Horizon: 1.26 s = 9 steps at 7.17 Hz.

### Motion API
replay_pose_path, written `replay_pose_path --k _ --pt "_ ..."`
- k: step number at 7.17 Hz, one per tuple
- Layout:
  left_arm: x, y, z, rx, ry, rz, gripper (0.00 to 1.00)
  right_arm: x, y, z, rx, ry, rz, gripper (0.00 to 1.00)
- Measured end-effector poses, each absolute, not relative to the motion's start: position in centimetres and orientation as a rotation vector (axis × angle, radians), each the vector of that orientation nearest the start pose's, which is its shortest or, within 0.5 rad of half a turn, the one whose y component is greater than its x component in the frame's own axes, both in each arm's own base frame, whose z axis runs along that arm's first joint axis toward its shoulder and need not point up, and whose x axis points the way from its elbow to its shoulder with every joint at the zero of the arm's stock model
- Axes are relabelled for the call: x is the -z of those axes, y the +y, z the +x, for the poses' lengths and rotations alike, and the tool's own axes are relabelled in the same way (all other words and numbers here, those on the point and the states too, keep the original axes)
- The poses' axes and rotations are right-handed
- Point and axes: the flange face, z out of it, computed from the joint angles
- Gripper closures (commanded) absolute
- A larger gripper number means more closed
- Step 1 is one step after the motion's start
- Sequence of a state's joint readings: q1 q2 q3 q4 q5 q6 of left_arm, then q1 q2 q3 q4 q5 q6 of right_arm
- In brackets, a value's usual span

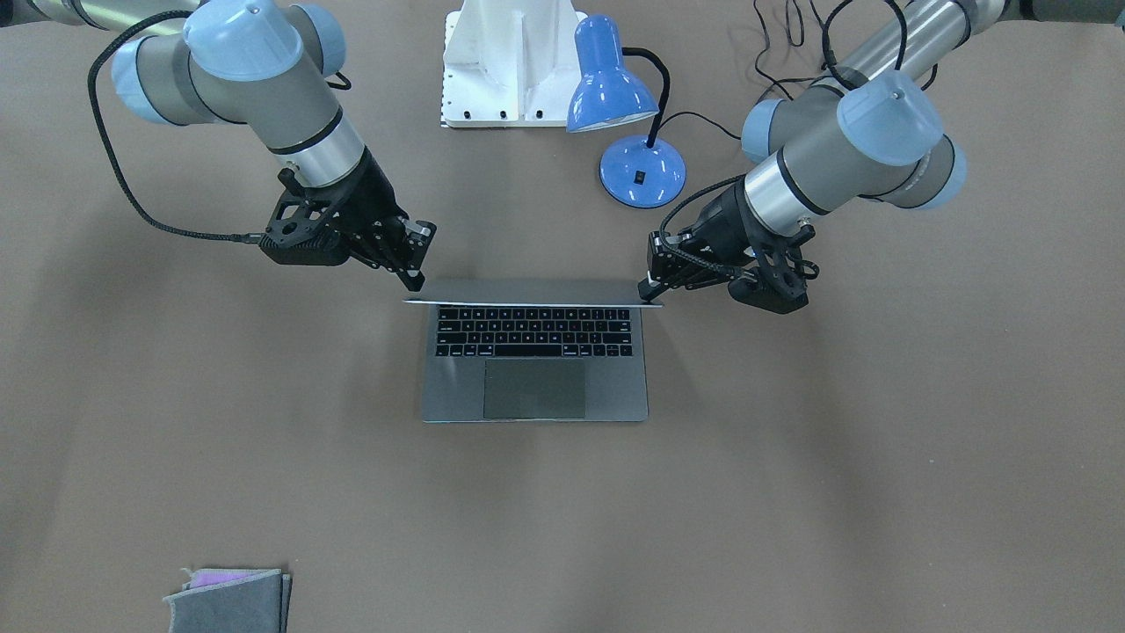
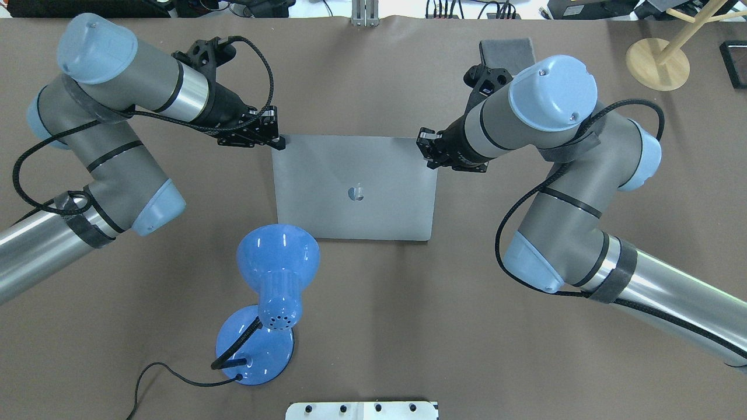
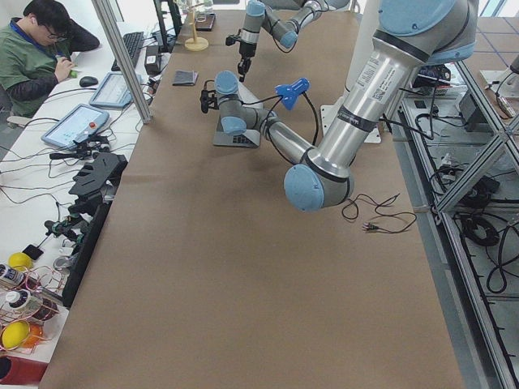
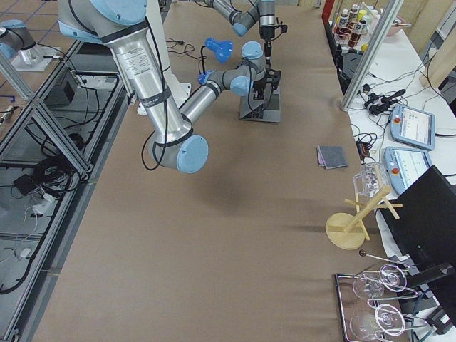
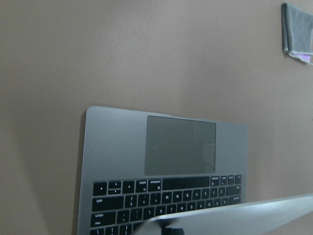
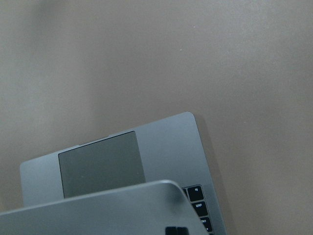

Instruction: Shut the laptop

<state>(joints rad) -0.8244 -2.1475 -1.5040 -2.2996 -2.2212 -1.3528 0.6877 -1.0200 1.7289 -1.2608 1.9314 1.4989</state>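
The grey laptop (image 1: 536, 387) stands open in the table's middle, black keys and trackpad showing. Its lid (image 2: 356, 175), with a shiny apple logo, leans forward over the keyboard. My left gripper (image 2: 279, 142) is shut, its tip against the lid's top corner on my left; it also shows in the front-facing view (image 1: 650, 294). My right gripper (image 2: 425, 149) is shut, its tip against the other top corner; it also shows in the front-facing view (image 1: 413, 280). Both wrist views show the lid's edge above the laptop base (image 5: 117, 147) (image 6: 166, 142).
A blue desk lamp (image 2: 277, 256) with its cord stands on my side of the laptop, left of centre. A folded grey cloth (image 2: 506, 51) lies at the far side. A wooden stand (image 2: 656, 63) is at the far right. The white robot base (image 1: 510, 61) is behind the lamp.
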Motion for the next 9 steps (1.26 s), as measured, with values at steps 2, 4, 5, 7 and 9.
replay_pose_path --k 2,4,5,7,9 --pt "-26.8 -56.6 42.2 0.116 1.269 0.129 1.0 -24.4 -50.2 -45.4 -0.384 -1.032 0.061 1.0" --pt "-27.9 -58.0 43.6 0.142 1.228 0.15 1.0 -25.3 -51.5 -46.7 -0.388 -1.001 0.054 1.0" --pt "-28.3 -58.6 44.6 0.155 1.206 0.16 1.0 -25.7 -52.3 -47.5 -0.393 -0.983 0.052 1.0" --pt "-29.3 -58.8 47.4 0.176 1.161 0.179 1.0 -26.7 -54.0 -49.3 -0.408 -0.941 0.044 1.0" --pt "-30.3 -58.3 50.2 0.189 1.119 0.202 1.0 -27.7 -55.2 -51.0 -0.42 -0.903 0.035 1.0"
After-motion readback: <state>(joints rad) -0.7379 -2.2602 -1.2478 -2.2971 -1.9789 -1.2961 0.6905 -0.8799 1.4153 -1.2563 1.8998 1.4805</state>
